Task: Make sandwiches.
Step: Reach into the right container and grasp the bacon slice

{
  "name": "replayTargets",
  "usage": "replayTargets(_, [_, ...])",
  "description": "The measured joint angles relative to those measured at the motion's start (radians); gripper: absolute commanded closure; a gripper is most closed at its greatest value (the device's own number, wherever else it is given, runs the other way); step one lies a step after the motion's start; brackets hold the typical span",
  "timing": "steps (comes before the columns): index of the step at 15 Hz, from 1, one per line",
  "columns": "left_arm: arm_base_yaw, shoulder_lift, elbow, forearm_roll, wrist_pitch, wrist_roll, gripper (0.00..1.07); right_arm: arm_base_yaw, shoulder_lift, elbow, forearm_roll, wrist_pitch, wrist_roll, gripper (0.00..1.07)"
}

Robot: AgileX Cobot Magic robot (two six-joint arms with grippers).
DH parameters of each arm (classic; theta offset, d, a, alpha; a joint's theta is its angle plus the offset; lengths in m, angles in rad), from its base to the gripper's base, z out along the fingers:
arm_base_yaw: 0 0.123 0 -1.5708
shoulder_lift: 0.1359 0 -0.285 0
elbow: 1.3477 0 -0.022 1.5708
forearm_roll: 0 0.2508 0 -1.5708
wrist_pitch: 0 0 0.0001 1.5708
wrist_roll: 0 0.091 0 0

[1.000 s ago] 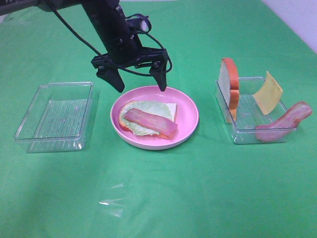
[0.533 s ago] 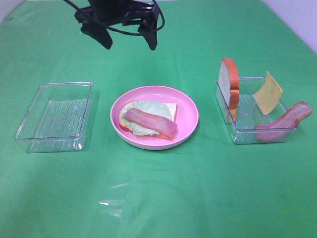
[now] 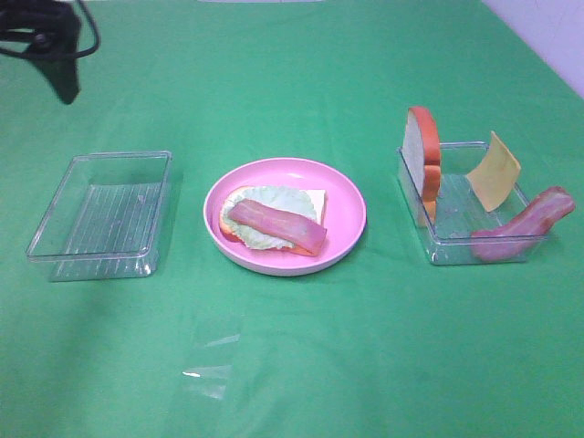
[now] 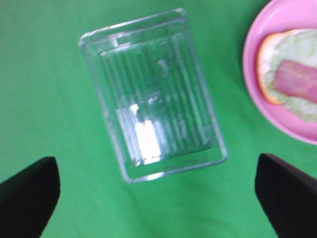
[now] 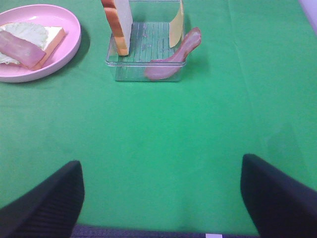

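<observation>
On the pink plate [image 3: 345,196] lies an open sandwich: a white bread slice [image 3: 315,200], a pale green lettuce leaf [image 3: 272,200] and a bacon strip [image 3: 276,227] on top. The clear tray [image 3: 436,248] on the right holds an upright bread slice [image 3: 422,157], a leaning cheese square [image 3: 493,171] and a second bacon strip [image 3: 522,224] draped over its rim. My left gripper [image 4: 156,162] hangs open high above the empty left tray [image 4: 153,104]; only part of the dark arm shows at the far left corner. My right gripper [image 5: 159,161] is open over bare cloth, short of the right tray [image 5: 144,69].
A green cloth covers the whole table. The empty clear tray [image 3: 105,214] sits left of the plate. A pale wall edge shows at the far right corner.
My left arm has risen from just behind the plate and swung back and left to the far corner, jaws open throughout. The food has not moved.
</observation>
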Motion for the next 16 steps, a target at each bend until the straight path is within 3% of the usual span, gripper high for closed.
replayTargets(5, [0.116, -0.264, 0.349, 0.006, 0.004, -0.019, 0.06, 0.0, 0.0, 0.0, 0.0, 0.0, 0.0, 0.23])
replayTargets(9, [0.131, -0.496, 0.597, 0.003, 0.004, -0.066, 0.06, 0.0, 0.0, 0.0, 0.001, 0.0, 0.0, 0.23])
replayTargets(10, [0.131, -0.639, 0.724, 0.003, -0.004, -0.088, 0.06, 0.0, 0.0, 0.0, 0.001, 0.0, 0.0, 0.23])
replayTargets(16, [0.131, -1.107, 0.954, 0.011, -0.069, -0.104, 0.06, 0.0, 0.0, 0.0, 0.001, 0.0, 0.0, 0.23])
